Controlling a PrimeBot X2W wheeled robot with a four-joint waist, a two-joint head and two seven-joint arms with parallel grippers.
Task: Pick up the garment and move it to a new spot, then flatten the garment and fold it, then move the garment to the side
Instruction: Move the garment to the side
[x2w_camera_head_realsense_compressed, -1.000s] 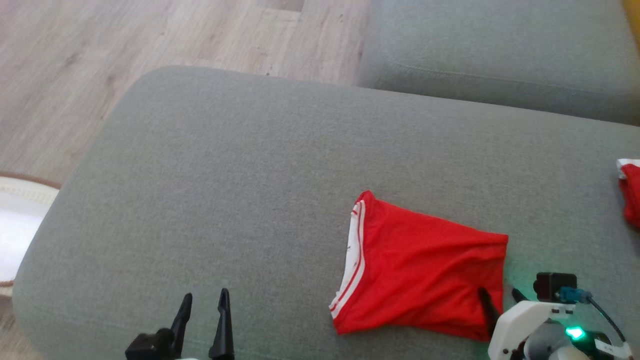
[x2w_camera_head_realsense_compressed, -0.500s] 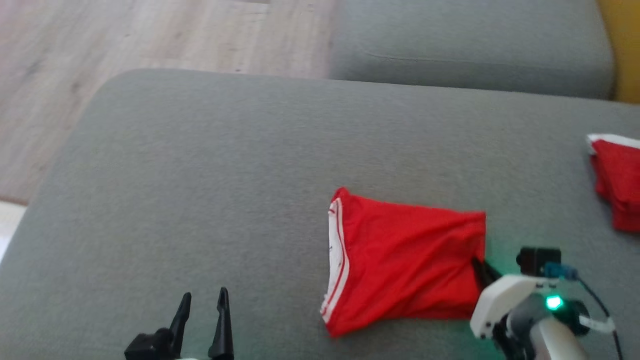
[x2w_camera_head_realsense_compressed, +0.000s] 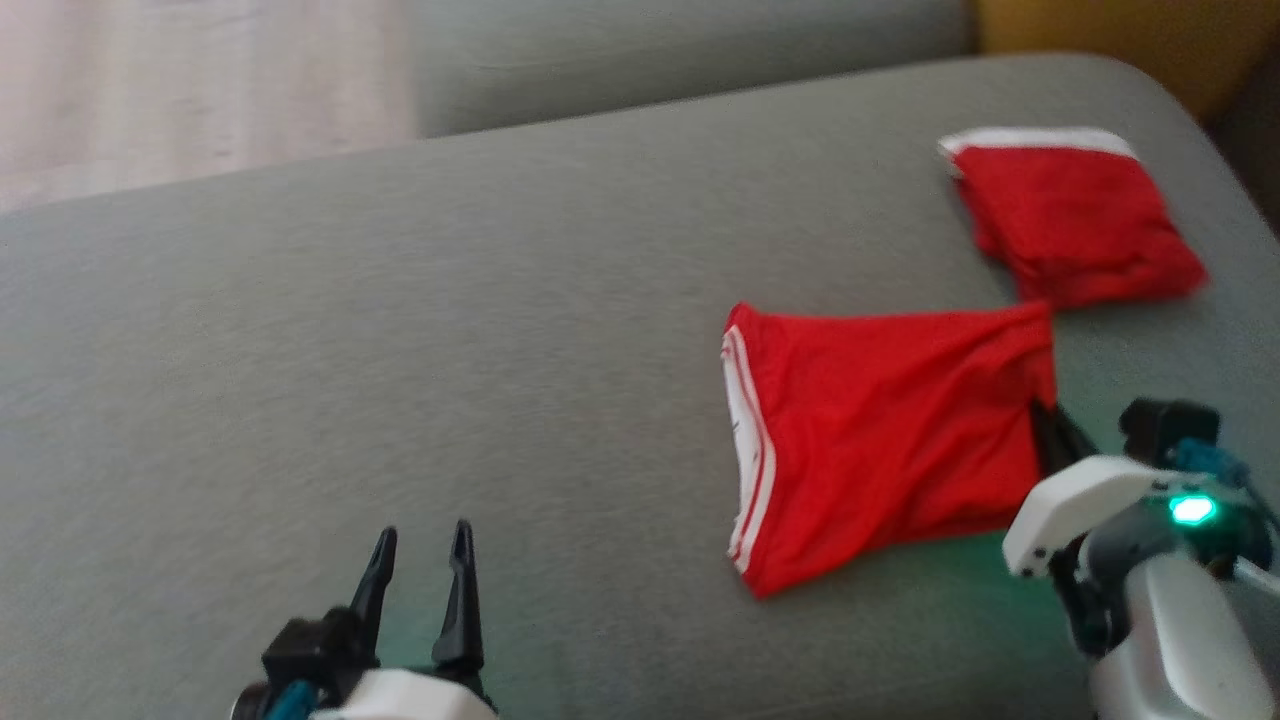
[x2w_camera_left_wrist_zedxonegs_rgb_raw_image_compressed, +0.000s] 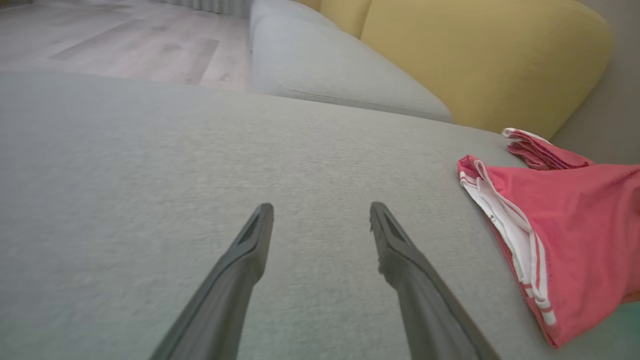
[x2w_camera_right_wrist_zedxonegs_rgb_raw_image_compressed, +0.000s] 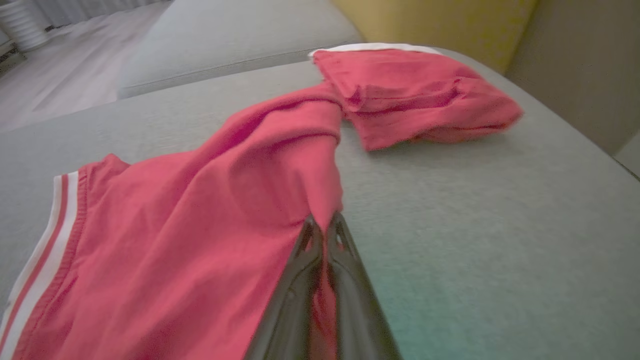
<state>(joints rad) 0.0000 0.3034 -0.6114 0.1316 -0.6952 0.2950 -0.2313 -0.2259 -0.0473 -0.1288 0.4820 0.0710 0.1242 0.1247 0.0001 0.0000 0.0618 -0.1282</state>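
Grey cushion (x2w_camera_head_realsense_compressed: 400, 350) bears red garment (x2w_camera_head_realsense_compressed: 890, 430), right edge pinched by right gripper (x2w_camera_right_wrist_zedxonegs_rgb_raw_image_compressed: 325, 220).

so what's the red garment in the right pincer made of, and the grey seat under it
Red garment: thin matte knit, likely jersey; it gathers into soft folds where the right pincer pinches it. Grey seat: probably woven upholstery over padding; fine flecked texture, matte, rounded edges.
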